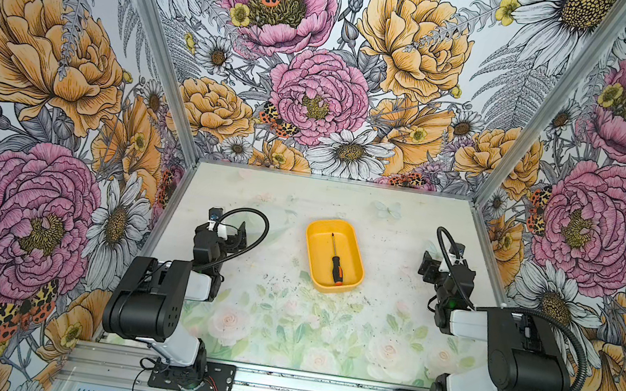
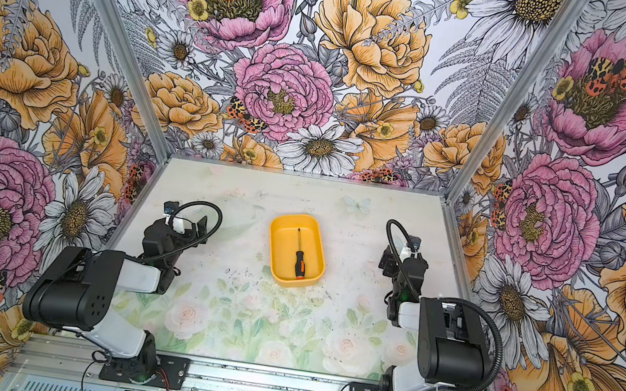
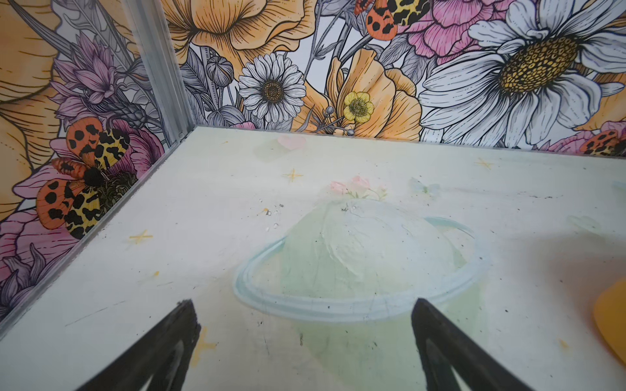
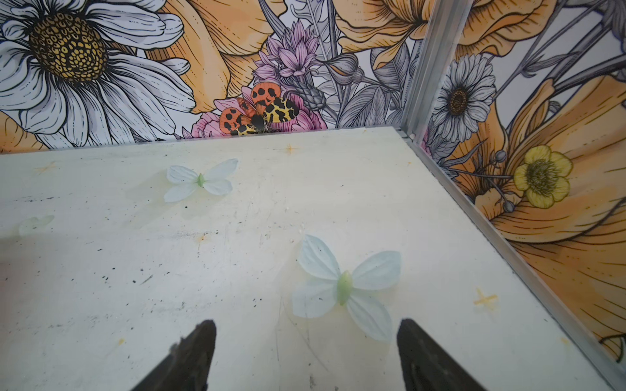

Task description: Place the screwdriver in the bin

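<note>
The screwdriver (image 1: 335, 261) (image 2: 300, 256), the only one in view, lies flat on the floor of the single bin (image 1: 353, 253) (image 2: 316, 243). Its thin dark metal shaft runs along the bin's length, and its black handle with orange accents ends in an orange tip. The bin is a shallow rectangular tray of smooth yellow-orange plastic with rounded corners and low walls.

It sits between the two grippers and well apart from both, to the right of the left gripper (image 1: 240, 234) (image 3: 305, 315) and to the left of the right gripper (image 1: 427, 266) (image 4: 306, 333). In the left wrist view one rounded corner of the bin (image 3: 613, 325) shows off to the gripper's right side.

Each gripper has two black, tapered fingers. Both pairs stand wide apart with nothing between them, above the bare worktop (image 1: 394, 234). The worktop is a pale, matte surface printed with faint roses and flecked with dark specks. One pale butterfly print (image 4: 345, 287) lies just ahead of the right gripper.
</note>
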